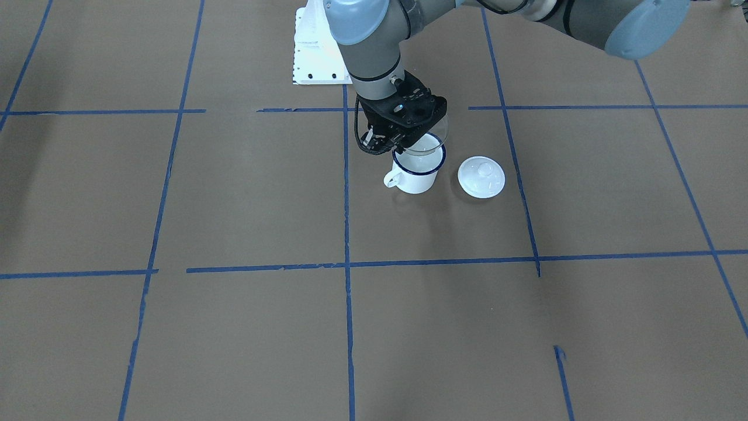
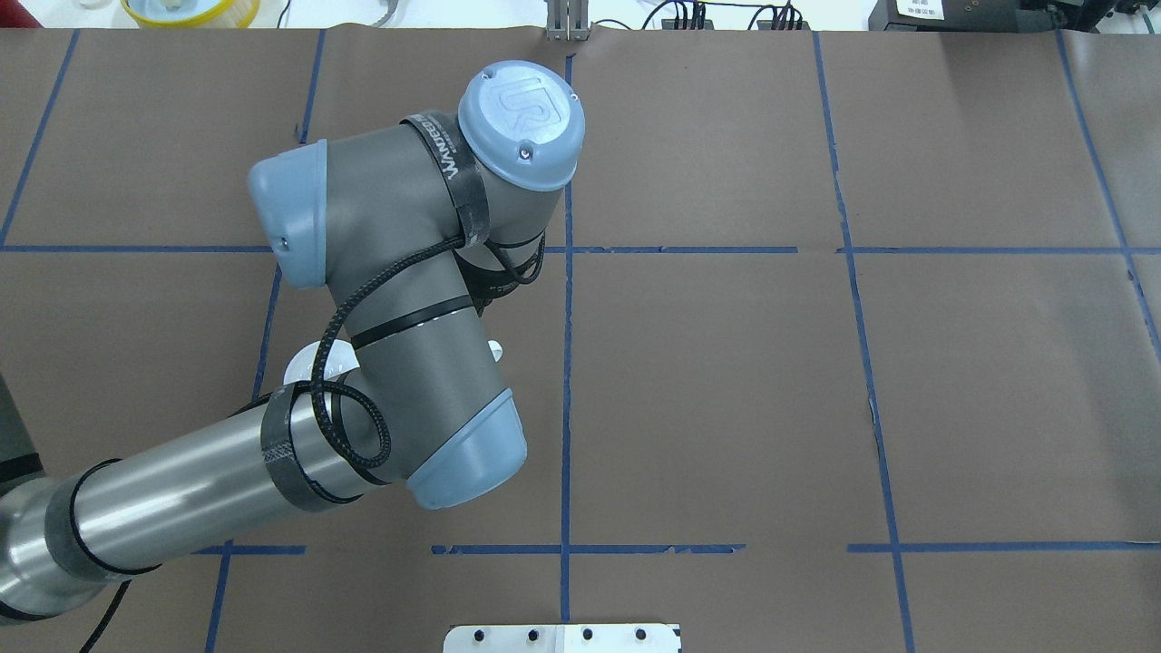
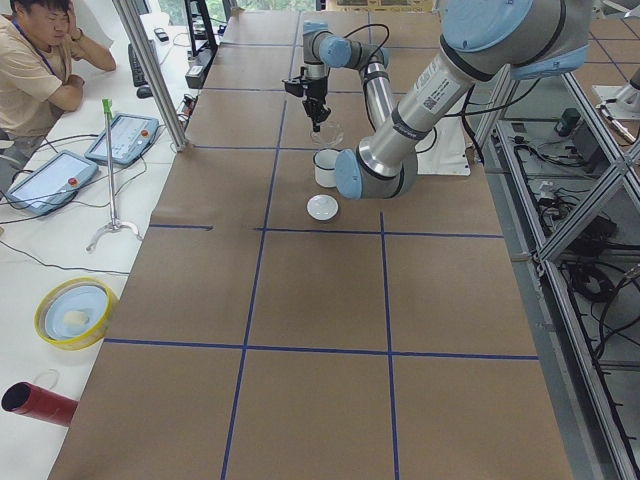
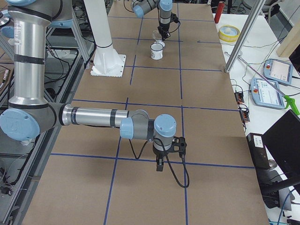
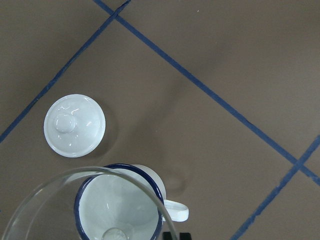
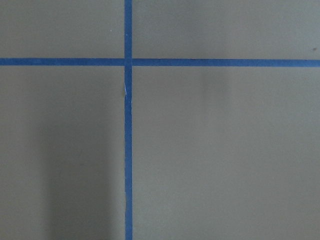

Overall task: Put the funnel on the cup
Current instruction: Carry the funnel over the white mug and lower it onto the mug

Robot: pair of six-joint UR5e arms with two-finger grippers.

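Placement is under way, I'd say: the left gripper (image 1: 408, 139) clamps the small clear wide-coned funnel (image 5: 85, 215) just beneath it, over the white enamel mug with a dark blue rim (image 1: 416, 174); next, a straight descent, then release.

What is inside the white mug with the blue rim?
Only bare white enamel shows inside the cup. The clear funnel, held by the left gripper, hangs above it; its spout hides part of the bottom.
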